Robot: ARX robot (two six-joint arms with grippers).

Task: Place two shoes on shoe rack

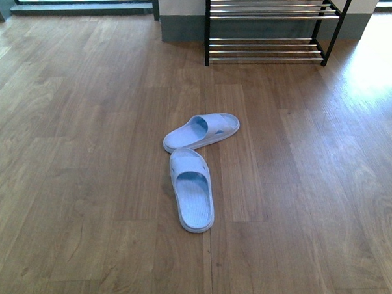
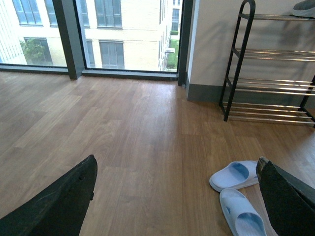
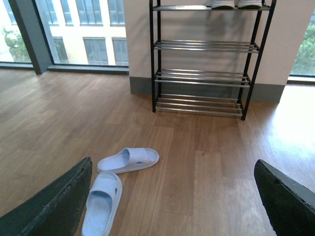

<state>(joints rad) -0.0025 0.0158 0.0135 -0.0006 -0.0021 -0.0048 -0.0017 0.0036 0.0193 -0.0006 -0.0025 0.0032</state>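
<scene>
Two pale blue slides lie on the wooden floor, touching at one end. One slide [image 1: 202, 131] lies crosswise and the other slide [image 1: 192, 189] points away from me. The black shoe rack [image 1: 268, 17] stands against the far wall. On its top tier, grey sneakers [image 3: 236, 4] show by their white soles, also seen in the left wrist view [image 2: 305, 7]. My left gripper [image 2: 176, 167] hangs open above the floor, with the slides [image 2: 235, 175] by one finger. My right gripper [image 3: 173, 167] is open too, with the slides [image 3: 129, 160] near one finger. Neither gripper holds anything or shows in the front view.
Large windows with dark frames [image 2: 66, 39] run along the far wall to the left of the rack. A pale wall with a grey skirting [image 3: 140, 86] stands behind the rack [image 3: 204, 45]. Bare wooden floor [image 1: 86, 158] lies between the slides and the rack.
</scene>
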